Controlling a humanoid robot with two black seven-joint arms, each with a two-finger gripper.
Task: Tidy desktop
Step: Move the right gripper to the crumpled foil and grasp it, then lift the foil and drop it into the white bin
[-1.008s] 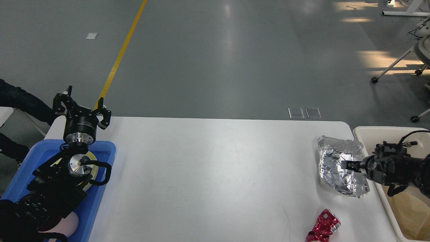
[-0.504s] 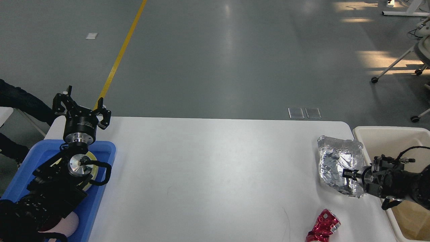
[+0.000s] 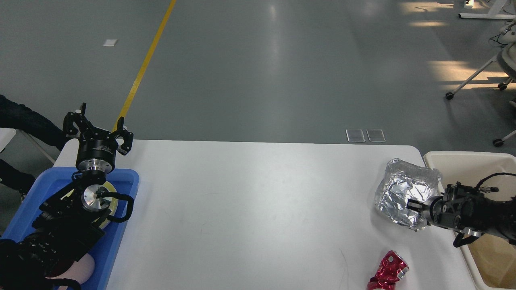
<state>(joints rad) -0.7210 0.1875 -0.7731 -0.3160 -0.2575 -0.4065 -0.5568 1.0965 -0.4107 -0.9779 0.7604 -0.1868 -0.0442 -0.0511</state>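
The desktop (image 3: 250, 209) fills the middle, between a blue tray (image 3: 123, 225) and a cream bin (image 3: 463, 165). The right gripper (image 3: 415, 206) is clamped on a crumpled foil tray (image 3: 403, 193); next, seemingly, binning it. The left gripper (image 3: 98, 129) hovers, fingers apart. A crushed red can (image 3: 389, 276) waits.

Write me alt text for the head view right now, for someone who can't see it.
On a white desktop, the right end effector grips a crumpled foil container beside a cream bin; a crushed red can lies nearer. At far left, the left end effector is open above a blue tray.
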